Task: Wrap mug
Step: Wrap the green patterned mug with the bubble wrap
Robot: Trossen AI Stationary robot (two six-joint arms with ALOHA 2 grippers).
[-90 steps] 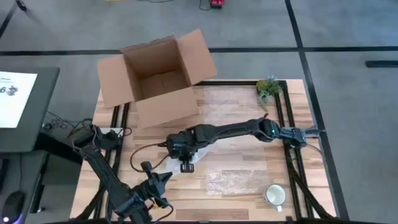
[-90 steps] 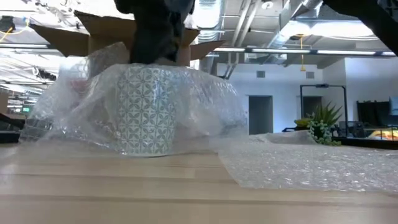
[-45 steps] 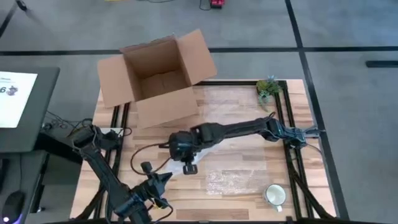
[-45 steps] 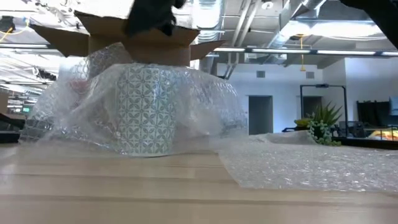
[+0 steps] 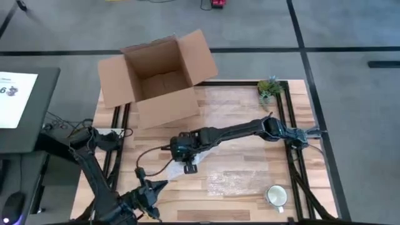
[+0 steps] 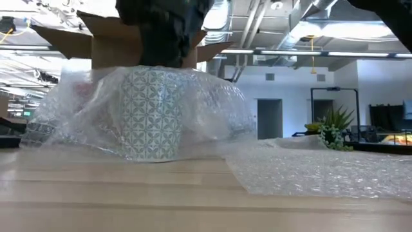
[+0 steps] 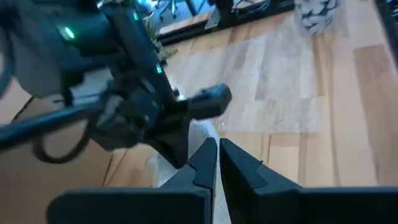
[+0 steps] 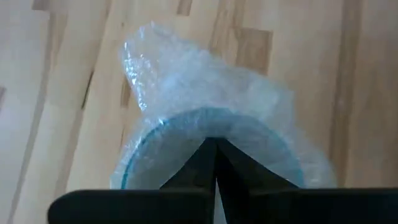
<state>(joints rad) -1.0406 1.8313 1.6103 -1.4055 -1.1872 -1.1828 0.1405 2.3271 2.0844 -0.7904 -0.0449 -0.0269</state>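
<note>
Upright mug [image 6: 153, 115], bubble wrap [image 6: 212, 109] draped; right gripper [image 8: 216, 147] clenched above

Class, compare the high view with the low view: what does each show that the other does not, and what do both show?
Only the high view shows the open cardboard box's inside, a bare second mug and the left gripper. Only the low view shows the wrapped mug's patterned side and the room behind. Both show the bubble wrap and the plant.

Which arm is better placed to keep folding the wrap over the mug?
The right gripper: it hangs directly above the mug in its bubble wrap, fingers shut. The left gripper waits nearer the table's front edge.
</note>
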